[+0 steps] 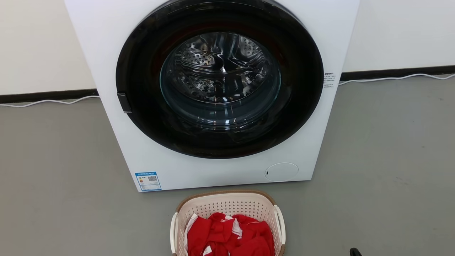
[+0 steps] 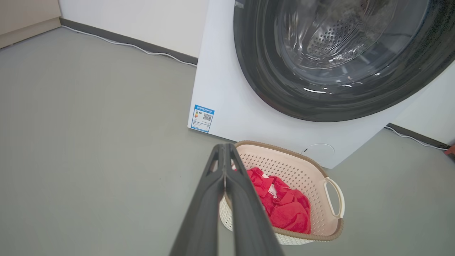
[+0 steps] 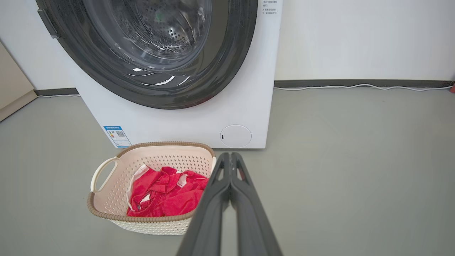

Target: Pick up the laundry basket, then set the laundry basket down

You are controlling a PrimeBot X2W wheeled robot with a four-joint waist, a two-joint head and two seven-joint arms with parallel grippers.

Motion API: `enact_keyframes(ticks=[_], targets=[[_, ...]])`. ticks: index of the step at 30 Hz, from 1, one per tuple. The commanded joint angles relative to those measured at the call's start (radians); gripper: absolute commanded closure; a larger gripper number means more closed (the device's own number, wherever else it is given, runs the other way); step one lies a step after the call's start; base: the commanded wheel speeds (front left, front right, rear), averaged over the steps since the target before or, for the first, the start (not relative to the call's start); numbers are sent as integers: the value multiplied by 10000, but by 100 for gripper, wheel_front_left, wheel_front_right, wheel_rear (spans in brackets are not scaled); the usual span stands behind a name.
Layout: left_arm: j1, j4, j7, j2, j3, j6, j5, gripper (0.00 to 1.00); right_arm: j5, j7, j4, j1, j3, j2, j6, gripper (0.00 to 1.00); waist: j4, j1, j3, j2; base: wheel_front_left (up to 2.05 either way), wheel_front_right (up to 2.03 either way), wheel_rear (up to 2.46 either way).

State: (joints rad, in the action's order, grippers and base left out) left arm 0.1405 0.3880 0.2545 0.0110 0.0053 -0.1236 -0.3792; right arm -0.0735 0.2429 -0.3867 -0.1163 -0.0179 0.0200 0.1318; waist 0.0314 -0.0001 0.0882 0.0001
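1. Our left gripper [image 2: 224, 147], fingers pressed together and empty, hangs at the basket's nine o'clock.
2. The laundry basket [image 1: 227, 206] holds red cloth [image 1: 231, 234] at the washing machine's [image 1: 106, 53] six o'clock.
3. Our right gripper [image 3: 231, 156], closed on nothing, hangs at three o'clock.

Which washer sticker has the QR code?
The blue-bordered sticker at the washer's lower left corner; the other sticker, right of the door, is only black text.

Open floor [image 1: 53, 177] lies on both sides of the laundry basket [image 1: 227, 205]; the big washing machine [image 1: 117, 153] stands just behind it.
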Motion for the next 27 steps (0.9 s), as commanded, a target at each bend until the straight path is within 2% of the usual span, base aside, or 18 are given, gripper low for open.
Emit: enact_keyframes(ticks=[1, 5, 10, 27], targets=[[-188, -179, -81, 99, 41, -3, -227, 100, -300, -73, 169, 179, 52, 67, 0, 100, -5, 2, -11, -1, 0, 0, 0], [-254, -236, -203, 108, 77, -6, -625, 100, -797, -191, 228, 236, 96, 74, -1, 100, -16, 22, -24, -1, 0, 0, 0], [-340, -290, -343, 120, 112, -8, -1116, 100, -1412, -323, 286, 308, 137, 84, -1, 100, -28, 1, -79, -1, 0, 0, 0], [-663, -463, -839, 161, 254, -18, -2794, 100, -3506, -801, 463, 596, 306, 117, -3, 100, -71, 1, -208, -1, 0, 0, 0]])
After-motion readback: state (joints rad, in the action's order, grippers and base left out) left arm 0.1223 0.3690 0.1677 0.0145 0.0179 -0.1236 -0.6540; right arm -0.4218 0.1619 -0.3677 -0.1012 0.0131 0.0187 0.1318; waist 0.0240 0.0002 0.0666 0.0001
